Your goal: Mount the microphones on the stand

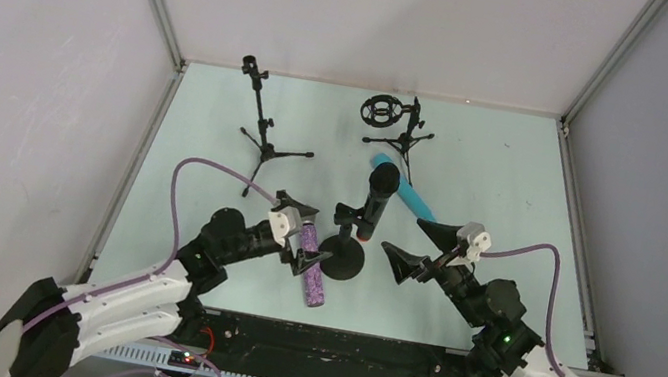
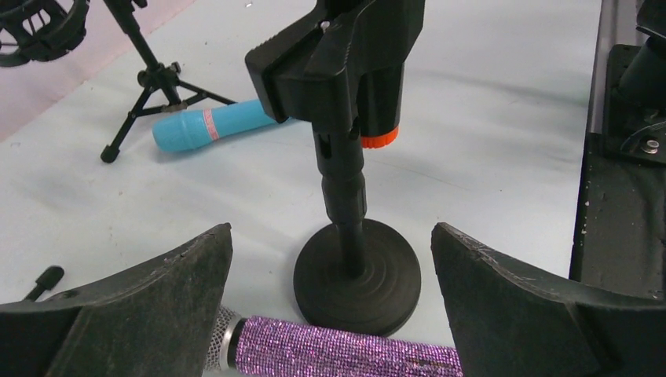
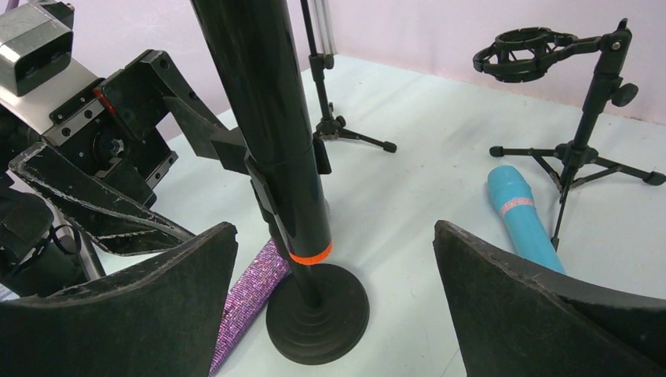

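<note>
The black microphone [image 1: 378,196] with the orange-red ring [image 3: 309,256] sits upright in the clip of the round-base stand [image 1: 342,257]. The purple glitter microphone [image 1: 313,266] lies flat on the table just left of that base. It also shows in the left wrist view [image 2: 345,351], its mesh head to the left. My left gripper [image 1: 308,238] is open and well above it. The turquoise microphone [image 1: 404,188] lies behind the stand. My right gripper [image 1: 420,245] is open and empty to the right of the stand.
A tripod stand with a clip [image 1: 261,128] stands at the back left. A tripod stand with a ring shock mount [image 1: 399,124] stands at the back middle, next to the turquoise microphone. Grey walls close the table on three sides.
</note>
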